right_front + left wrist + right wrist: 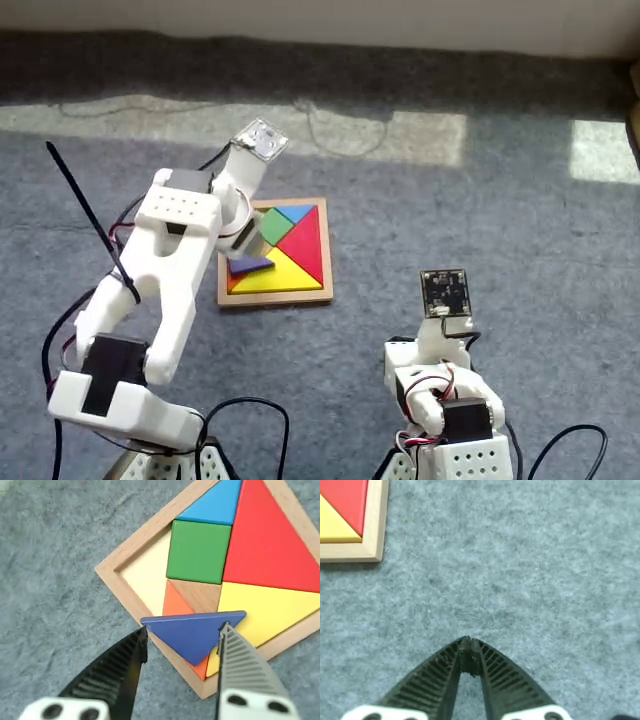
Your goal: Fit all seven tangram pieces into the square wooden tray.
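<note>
Left jaws: part open over a blue triangle (192, 637), which lies loose over one corner of the tray (107, 571), above an orange piece (176, 605). Seated in the tray: green square (197, 551), red triangle (270, 545), yellow triangle (270, 610), light-blue piece (212, 505). Right jaws: pressed together, positioned over the grey worktop (520, 580) beside the tray.

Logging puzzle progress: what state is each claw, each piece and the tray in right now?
Square wooden tray, partly filled, gaps bare
Green wooden square, seated in tray
Dark blue wooden triangle, loose on pieces in tray, unseated
Left claw, part open over that triangle
Right claw, shut, empty
</note>
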{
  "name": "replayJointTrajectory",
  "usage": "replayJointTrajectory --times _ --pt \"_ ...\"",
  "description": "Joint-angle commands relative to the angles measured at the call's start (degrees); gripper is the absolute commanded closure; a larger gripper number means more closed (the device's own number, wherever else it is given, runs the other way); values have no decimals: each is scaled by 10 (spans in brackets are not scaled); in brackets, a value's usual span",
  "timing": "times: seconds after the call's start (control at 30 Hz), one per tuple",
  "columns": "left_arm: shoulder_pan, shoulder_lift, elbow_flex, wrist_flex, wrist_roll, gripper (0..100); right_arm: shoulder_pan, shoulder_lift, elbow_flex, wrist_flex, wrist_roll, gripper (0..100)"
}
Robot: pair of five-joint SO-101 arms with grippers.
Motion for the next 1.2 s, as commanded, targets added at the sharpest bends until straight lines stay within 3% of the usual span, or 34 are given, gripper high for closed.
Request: replayJointTrajectory --times 0.0,0.13,0.4,0.77,1.17 --pt "10 -9 -27 13 3 772 7 -3 87 2 -4 989" --pt "10 -8 -20 39 121 772 7 -3 87 2 -4 989" --pt "-15 -6 38 40 183 810 7 -3 87 2 -4 989" --pt "-22 -4 89 -40 153 842 7 -3 87 2 -4 989" --pt "-22 -3 113 -52 148 842 7 -3 87 2 -4 989"
